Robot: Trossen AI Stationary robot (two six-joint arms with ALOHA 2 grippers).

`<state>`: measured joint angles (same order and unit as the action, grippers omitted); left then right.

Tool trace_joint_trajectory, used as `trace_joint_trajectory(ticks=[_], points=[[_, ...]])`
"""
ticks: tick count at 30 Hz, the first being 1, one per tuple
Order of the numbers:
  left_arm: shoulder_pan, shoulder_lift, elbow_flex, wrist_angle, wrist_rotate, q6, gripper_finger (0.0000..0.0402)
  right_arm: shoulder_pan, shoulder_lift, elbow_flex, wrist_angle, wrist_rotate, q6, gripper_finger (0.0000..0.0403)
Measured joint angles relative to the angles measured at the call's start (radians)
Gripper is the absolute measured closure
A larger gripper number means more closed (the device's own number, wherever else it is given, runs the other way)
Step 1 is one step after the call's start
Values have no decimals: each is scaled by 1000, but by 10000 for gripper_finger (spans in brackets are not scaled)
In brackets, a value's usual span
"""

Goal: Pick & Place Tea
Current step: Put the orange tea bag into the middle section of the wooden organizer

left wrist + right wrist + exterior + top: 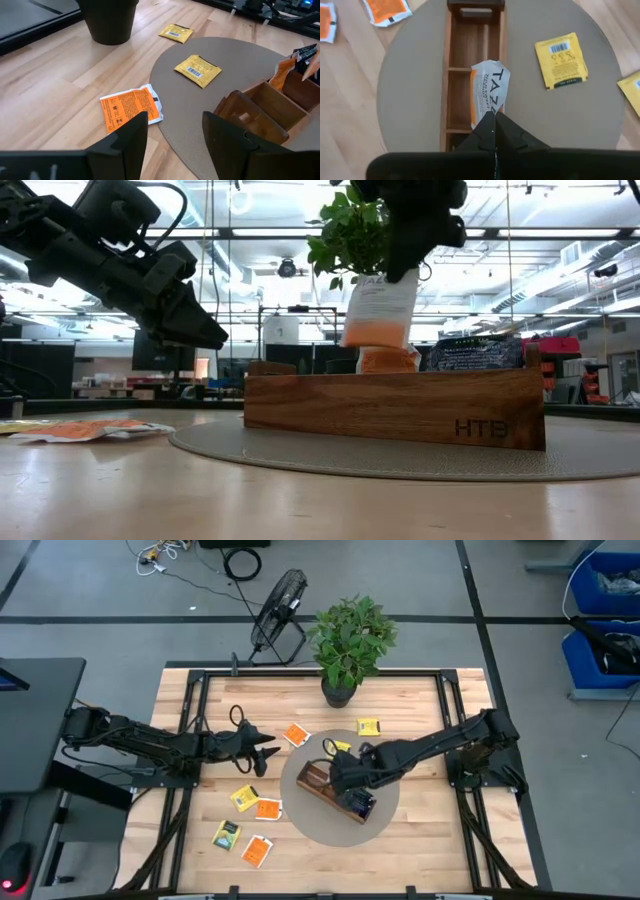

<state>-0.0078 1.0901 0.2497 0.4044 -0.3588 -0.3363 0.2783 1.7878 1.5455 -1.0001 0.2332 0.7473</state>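
Note:
A long brown wooden tray (338, 795) lies on a round grey mat (385, 802). A dark blue sachet (470, 352) and an orange one (388, 360) stand in it. My right gripper (495, 131) is above the tray, shut on a white-and-orange sachet (487, 95), which also shows in the low view (378, 308). My left gripper (175, 135) is open and empty, above the table left of the mat, near an orange sachet (131, 106). Yellow sachets (197, 69) (176, 32) lie flat on the mat and on the table. My right gripper pinches the sachet's upper edge (492, 109) between its two fingers, which come from above and point down. The sachet hangs upright below the fingers, lifted clear, its lower end (372, 335) just above the tray's middle compartments.
A potted plant (350, 645) stands at the table's far edge. Loose sachets lie at the near left: yellow (244, 797), orange (268, 808), yellow-green (226, 834), orange (257, 851). A fan (278, 610) stands on the floor behind the table.

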Motion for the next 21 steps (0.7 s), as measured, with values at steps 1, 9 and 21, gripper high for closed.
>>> trace_joint_trajectory(ticks=[1,9,21], points=[[0,0,0,0,0,5,207,3,0,0,-11,5,5,403],[0,0,0,2,0,2,207,6,31,-2,-18,9,3,403],[0,0,0,3,0,-14,207,3,98,-3,-12,0,-23,403]])
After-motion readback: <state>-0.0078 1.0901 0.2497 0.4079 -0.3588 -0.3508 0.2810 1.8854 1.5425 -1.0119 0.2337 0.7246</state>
